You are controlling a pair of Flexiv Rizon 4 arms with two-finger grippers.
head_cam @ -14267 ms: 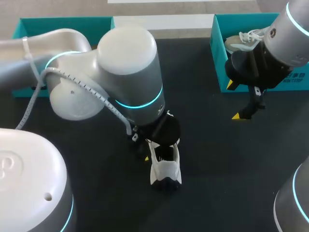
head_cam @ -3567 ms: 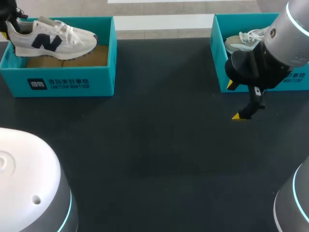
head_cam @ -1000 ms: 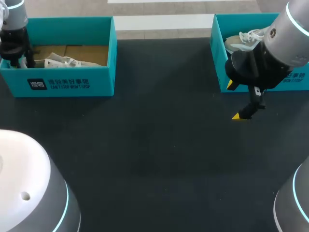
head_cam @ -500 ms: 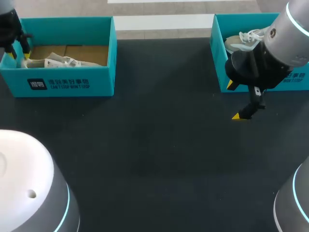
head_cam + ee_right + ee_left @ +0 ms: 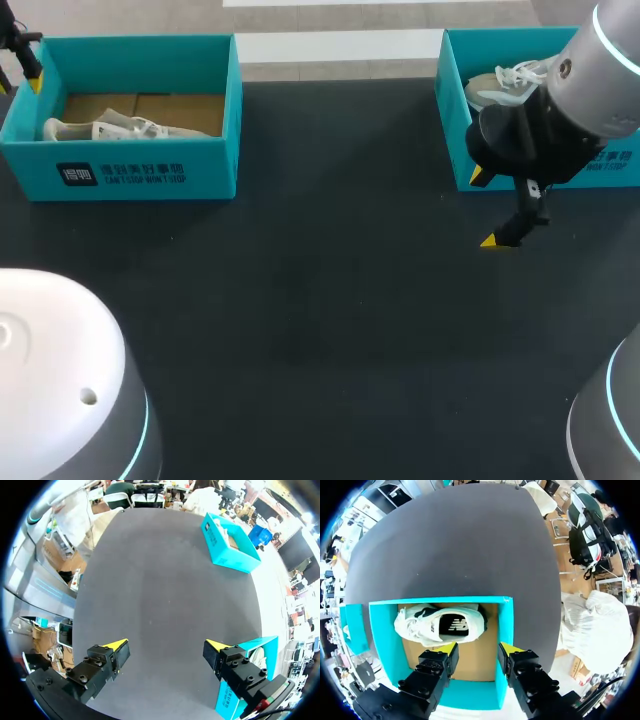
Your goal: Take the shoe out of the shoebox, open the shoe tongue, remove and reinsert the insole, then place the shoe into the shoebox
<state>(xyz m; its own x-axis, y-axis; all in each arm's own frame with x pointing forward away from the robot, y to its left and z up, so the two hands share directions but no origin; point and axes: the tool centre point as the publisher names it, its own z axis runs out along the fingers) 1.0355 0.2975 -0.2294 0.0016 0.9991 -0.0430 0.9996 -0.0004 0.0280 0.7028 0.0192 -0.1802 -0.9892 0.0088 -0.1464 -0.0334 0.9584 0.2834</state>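
Shoe first: the white lace-up sneaker (image 5: pixel 100 128) with a dark insole stands upright inside the teal cardboard shoebox (image 5: pixel 140 172) at the far left of the black tabletop (image 5: pixel 330 280). You can see it low in the box, along the near wall, resting on the brown cardboard floor with its laces toward the box's middle.

From the left wrist view, the sneaker (image 5: pixel 440 625) shows pale upper material around a black insole that carries a white mark. It sits ahead of the fingers, toward the far wall of the shoebox (image 5: pixel 435 600) and nearer one corner.

Your left claw (image 5: pixel 478 652) hangs over the box with its yellow tips apart and nothing between them; the sneaker is clear of both fingers. In the head view the left claw (image 5: pixel 30 75) is at the box's far left corner.

Your right claw (image 5: pixel 165 645) is spread wide and holds nothing, with only bare tabletop under it. In the head view the right claw (image 5: pixel 485 208) hovers just in front of a second teal shoebox (image 5: pixel 452 110) at the far right, and a second pale sneaker with white laces (image 5: pixel 505 85) lies in that box.
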